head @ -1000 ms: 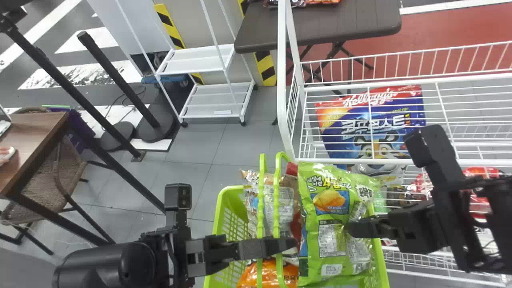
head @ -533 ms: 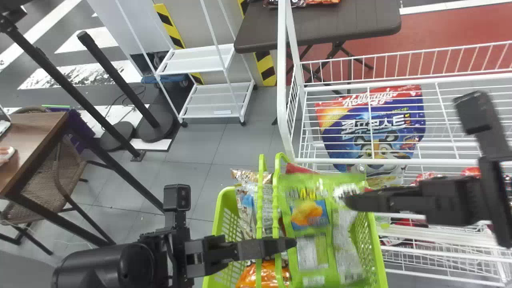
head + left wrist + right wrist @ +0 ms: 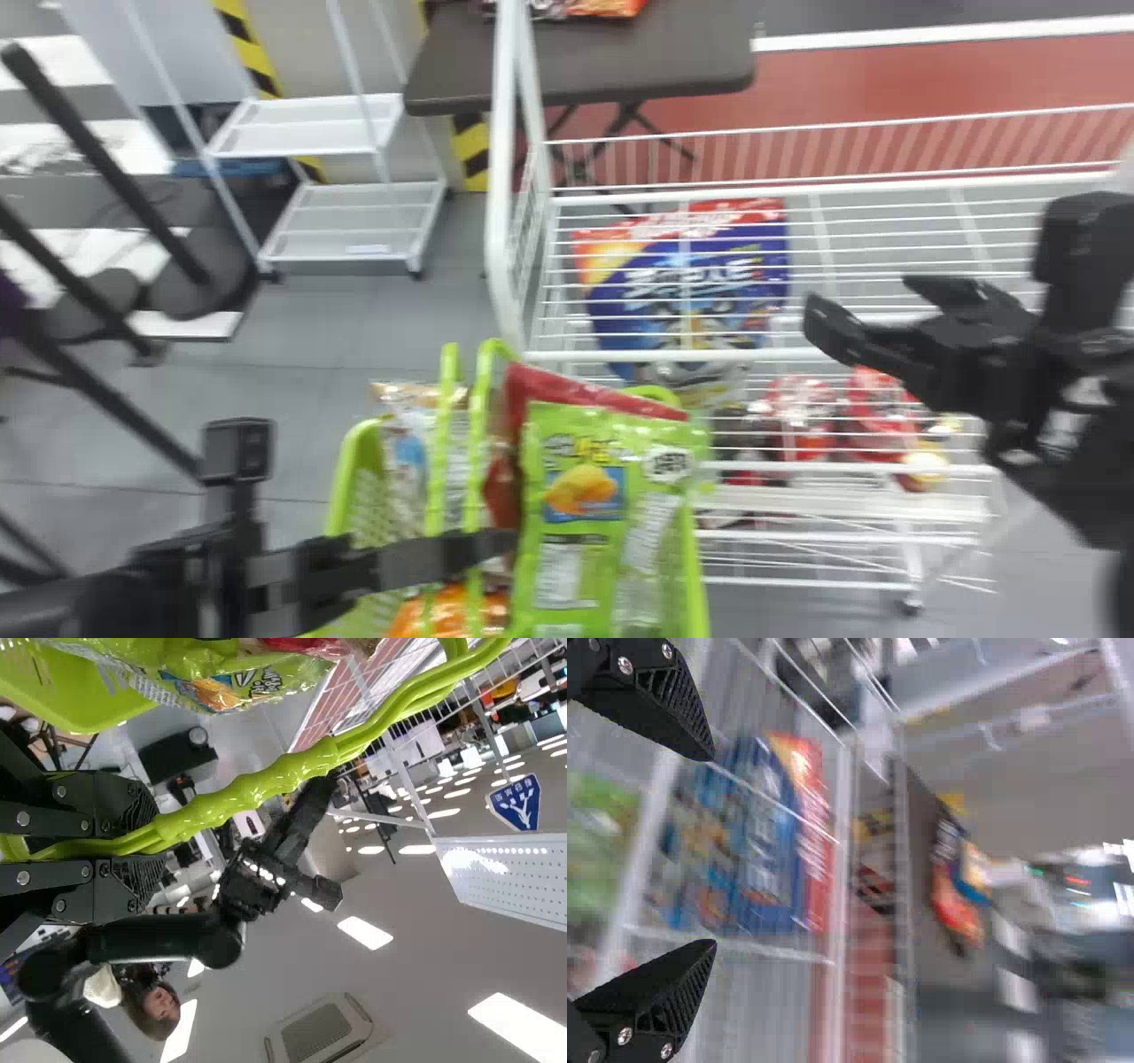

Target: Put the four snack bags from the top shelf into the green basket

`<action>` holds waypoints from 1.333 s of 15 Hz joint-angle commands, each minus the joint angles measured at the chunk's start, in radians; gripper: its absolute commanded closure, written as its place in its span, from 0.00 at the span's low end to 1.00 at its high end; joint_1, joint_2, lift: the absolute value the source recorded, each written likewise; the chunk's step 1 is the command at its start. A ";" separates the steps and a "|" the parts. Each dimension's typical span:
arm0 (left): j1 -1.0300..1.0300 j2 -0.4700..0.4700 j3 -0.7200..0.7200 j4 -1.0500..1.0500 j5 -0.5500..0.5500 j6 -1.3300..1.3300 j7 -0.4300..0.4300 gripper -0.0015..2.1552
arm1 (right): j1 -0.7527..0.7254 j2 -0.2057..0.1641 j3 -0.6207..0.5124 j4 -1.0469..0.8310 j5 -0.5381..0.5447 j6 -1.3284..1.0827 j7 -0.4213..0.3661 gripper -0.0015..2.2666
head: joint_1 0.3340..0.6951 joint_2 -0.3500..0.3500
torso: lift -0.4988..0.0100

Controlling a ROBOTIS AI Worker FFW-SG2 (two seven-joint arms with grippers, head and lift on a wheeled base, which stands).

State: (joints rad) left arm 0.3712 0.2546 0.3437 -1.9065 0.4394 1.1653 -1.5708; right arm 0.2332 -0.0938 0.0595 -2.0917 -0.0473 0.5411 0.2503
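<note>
Head view, bag (image 3: 578,509) in bskt (image 3: 696,580), R claw (image 3: 861,303) apart

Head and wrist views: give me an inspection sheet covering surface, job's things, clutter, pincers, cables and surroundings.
surface: white wire rack, right of the basket
job's things: green basket holding several bags, among them green, red and orange
clutter: large blue-and-red bag behind rack bars; red packs lower down
left pincer: closed around the basket handles
right pincer: open, holding nothing, in front of the rack
cables: cannot tell for certain
surroundings: dark table beyond, with packs on it; white shelf unit farther left
</note>
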 commanded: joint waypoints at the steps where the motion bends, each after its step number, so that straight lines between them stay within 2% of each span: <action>1: 0.002 -0.002 0.000 0.000 0.001 0.000 -0.010 1.00 | 0.020 0.002 0.017 0.147 0.081 -0.376 -0.051 0.03 | 1.00 0.57 | 0.98; 3: 0.005 -0.002 0.003 0.000 0.001 0.000 -0.010 1.00 | 0.017 0.002 0.016 0.254 0.110 -0.551 -0.086 0.03 | 1.00 0.54 | 0.98; 6: 0.006 -0.002 0.008 0.000 0.001 0.000 -0.010 1.00 | 0.020 0.002 -0.007 0.341 0.101 -0.646 -0.112 0.03 | 1.00 0.53 | 0.98; 11: 0.005 -0.006 0.003 -0.002 -0.001 0.000 -0.010 1.00 | 0.044 0.002 -0.046 0.348 0.053 -0.658 -0.114 0.03 | 1.00 0.46 | 0.98; 20: 0.005 -0.006 0.001 -0.002 -0.001 0.003 -0.010 1.00 | 0.077 0.003 -0.070 0.331 0.014 -0.661 -0.114 0.03 | 1.00 0.40 | 0.98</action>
State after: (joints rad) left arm 0.3758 0.2470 0.3461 -1.9070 0.4387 1.1652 -1.5708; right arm 0.3059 -0.0905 -0.0120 -1.7569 -0.0335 -0.1206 0.1363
